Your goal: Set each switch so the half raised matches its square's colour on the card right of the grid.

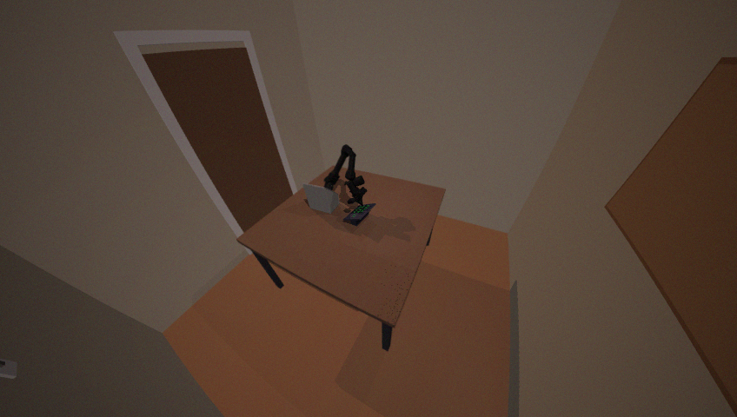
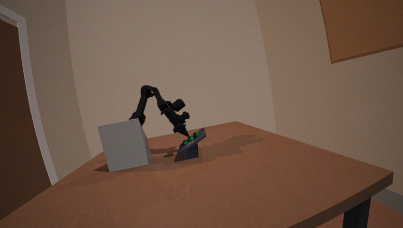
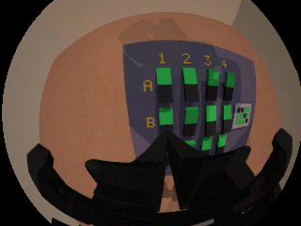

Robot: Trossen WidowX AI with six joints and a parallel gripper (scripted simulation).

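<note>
At the table's [image 1: 341, 248] [image 2: 240, 180] far edge: our arm [image 1: 338, 164] [image 2: 142, 106].
Fingers: closed, empty, tips near switch B1 [image 3: 166, 116].

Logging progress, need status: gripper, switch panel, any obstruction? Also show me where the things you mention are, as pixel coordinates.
Gripper [image 1: 361, 204] [image 2: 188, 137] [image 3: 166, 135] shut, empty, tips at the panel. Switch panel [image 1: 354, 217] [image 2: 201, 135] [image 3: 138, 108] upright on tilt, lower row partly hidden by fingers.
</note>
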